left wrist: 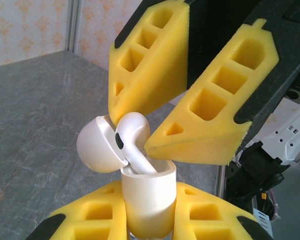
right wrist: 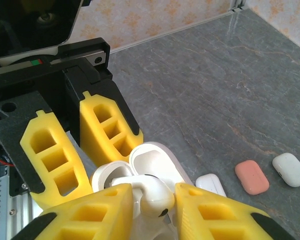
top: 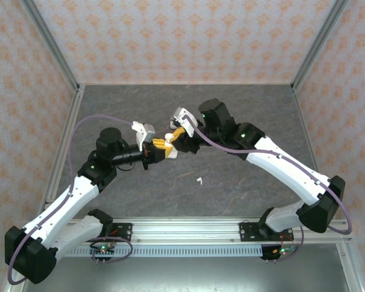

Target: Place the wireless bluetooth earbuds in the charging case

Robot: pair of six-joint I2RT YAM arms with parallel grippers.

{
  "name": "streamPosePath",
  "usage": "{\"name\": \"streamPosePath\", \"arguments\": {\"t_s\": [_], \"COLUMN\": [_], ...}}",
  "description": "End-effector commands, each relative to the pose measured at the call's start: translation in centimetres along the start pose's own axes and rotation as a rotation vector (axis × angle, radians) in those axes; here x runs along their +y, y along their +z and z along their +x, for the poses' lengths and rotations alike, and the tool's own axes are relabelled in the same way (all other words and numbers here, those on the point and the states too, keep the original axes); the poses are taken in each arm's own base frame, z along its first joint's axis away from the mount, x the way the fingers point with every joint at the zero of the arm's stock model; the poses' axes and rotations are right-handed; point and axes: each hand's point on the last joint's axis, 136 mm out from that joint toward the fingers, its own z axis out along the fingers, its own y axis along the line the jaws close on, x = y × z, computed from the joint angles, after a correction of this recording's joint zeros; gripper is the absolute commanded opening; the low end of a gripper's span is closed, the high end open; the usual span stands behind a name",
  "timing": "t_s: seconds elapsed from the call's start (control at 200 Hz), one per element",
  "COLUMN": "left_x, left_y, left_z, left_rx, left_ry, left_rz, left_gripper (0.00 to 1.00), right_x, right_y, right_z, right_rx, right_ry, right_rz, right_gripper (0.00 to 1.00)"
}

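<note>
Left wrist view: we see the right fingers (left wrist: 205, 127) open around the earbud (left wrist: 132, 131), its stem slanting down from them into the open case (left wrist: 149, 200), which the left fingers (left wrist: 97, 220) clamp.

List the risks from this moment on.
The earbud sits tilted in the charging case, stem only partly in; pressed askew by the right gripper, it may jam.
The left gripper pinches the case by its lower body; a hard push might make it slip.
The open lid lies close to the right gripper and may get knocked.

Rear overhead; opposed wrist close-ups sharing earbud (left wrist: 132, 131)
</note>
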Motion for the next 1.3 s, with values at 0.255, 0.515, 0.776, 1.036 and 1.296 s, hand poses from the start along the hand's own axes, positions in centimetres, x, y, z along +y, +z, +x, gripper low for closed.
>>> {"name": "streamPosePath", "arguments": {"t_s": [0.255,0.515,0.776,1.036,1.296], "left_x": [-0.8,-1.1,-1.2,-1.1,-0.3], "left_y": [-0.2,-0.4,-0.5,-0.7,-1.3], "left_z": [-2.3,-2.6,-2.8,-3.0,-3.0], "left_rx": [-0.100,-0.133,-0.144,-0.157,-0.174], "left_ry": [0.097,0.113,0.125,0.133,0.152], "left_rz": [0.011,0.012,0.012,-0.007,-0.075], "left_gripper": [0.00,0.00,0.00,0.00,0.00], "right_x": [2.3,2.7,2.2,0.5,-4.4], "right_y": [-0.9,-1.8,-2.0,-3.4,-6.0], "right_z": [-1.8,-3.3,-4.3,-6.2,-4.6], "right_rx": [-0.057,-0.108,-0.126,-0.165,-0.172], "right_ry": [0.031,0.051,0.060,0.086,0.286], "right_rz": [-0.165,-0.228,-0.214,-0.114,0.177], "right_gripper": [0.31,0.34,0.44,0.53,0.60]}}
